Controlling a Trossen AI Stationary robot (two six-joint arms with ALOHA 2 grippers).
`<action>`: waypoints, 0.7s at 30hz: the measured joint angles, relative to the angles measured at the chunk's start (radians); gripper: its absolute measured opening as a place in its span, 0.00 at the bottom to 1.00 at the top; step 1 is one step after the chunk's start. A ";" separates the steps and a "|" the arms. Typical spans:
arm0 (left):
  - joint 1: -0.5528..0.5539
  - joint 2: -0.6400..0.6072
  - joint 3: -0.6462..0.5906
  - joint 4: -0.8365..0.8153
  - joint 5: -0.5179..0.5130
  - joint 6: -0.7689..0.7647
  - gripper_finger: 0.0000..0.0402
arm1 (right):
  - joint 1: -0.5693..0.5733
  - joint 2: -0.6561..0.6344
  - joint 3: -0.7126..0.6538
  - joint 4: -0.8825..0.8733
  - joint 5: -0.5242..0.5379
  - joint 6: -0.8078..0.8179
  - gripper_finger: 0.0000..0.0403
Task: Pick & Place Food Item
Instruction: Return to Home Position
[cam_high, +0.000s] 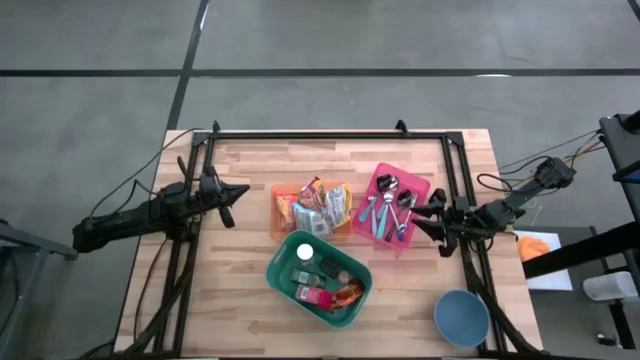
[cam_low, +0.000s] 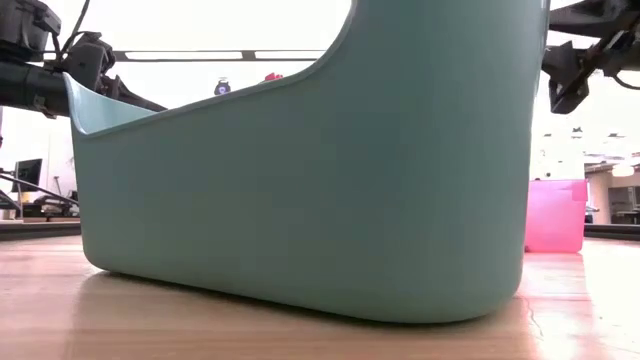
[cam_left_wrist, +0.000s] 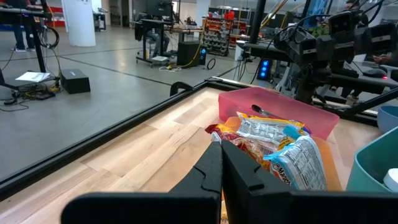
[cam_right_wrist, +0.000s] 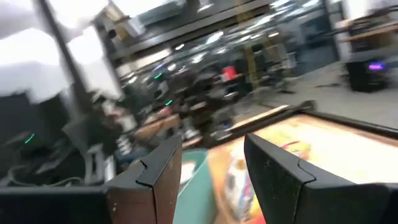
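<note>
Several snack packets (cam_high: 312, 205) lie in an orange bin (cam_high: 278, 213) at the table's middle; the left wrist view shows these packets (cam_left_wrist: 273, 140) just ahead of my fingers. My left gripper (cam_high: 238, 192) hovers shut, left of the orange bin, pointing level at it, its fingertips (cam_left_wrist: 221, 149) together and holding nothing. My right gripper (cam_high: 418, 218) stands open at the right side of a pink cutlery bin (cam_high: 418, 190), pointing toward the table's left. Nothing sits between its fingers (cam_right_wrist: 211, 155).
A green bin (cam_high: 352, 300) with small items stands near the front middle and fills the low view as a teal wall (cam_low: 300, 180). A blue bowl (cam_high: 461, 318) sits at the front right. A black frame rail (cam_high: 330, 135) borders the table.
</note>
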 joint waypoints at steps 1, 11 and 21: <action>0.000 0.000 0.000 0.000 0.000 0.000 0.00 | 0.000 0.001 0.000 -0.014 -0.036 -0.007 0.42; 0.000 0.000 0.000 0.000 0.000 0.000 0.00 | 0.000 0.003 0.000 -0.122 -0.315 0.038 0.42; 0.000 0.001 0.000 -0.001 0.000 0.000 0.00 | 0.000 0.003 0.000 -0.126 -0.314 0.038 0.42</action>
